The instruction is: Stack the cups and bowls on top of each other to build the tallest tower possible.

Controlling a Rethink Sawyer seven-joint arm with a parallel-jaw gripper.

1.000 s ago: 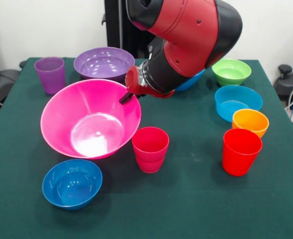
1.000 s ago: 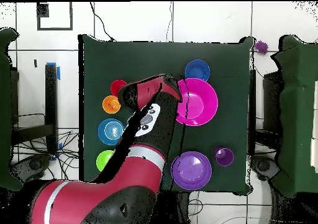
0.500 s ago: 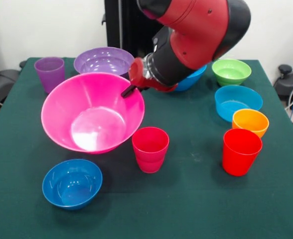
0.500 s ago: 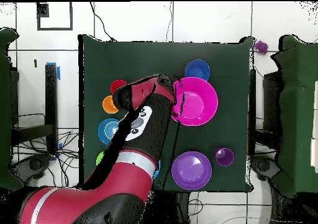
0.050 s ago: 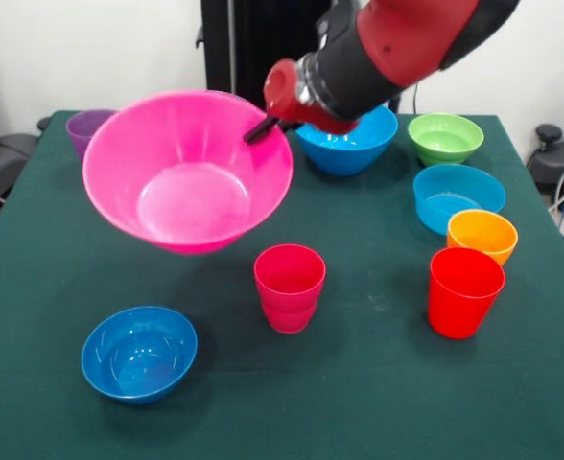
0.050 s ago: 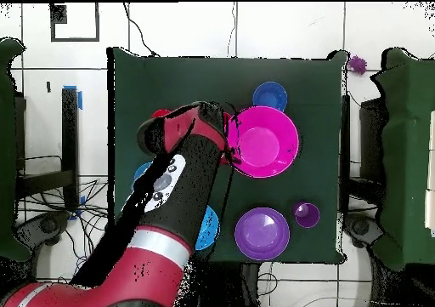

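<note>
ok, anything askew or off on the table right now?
Only the huge pink bowl: it hangs tilted in the air, held at its rim by the pincer. Other cups and bowls stand upright; nothing spilled.

One camera is facing the robot from across the green table (image 5: 378, 383) at a close, slightly raised angle, while another is looking straight down from high above, both taking in the whole tabletop.

The pink bowl (image 5: 188, 168) below the jaws hides the purple bowl and most of the purple cup (image 5: 88, 123).
</note>
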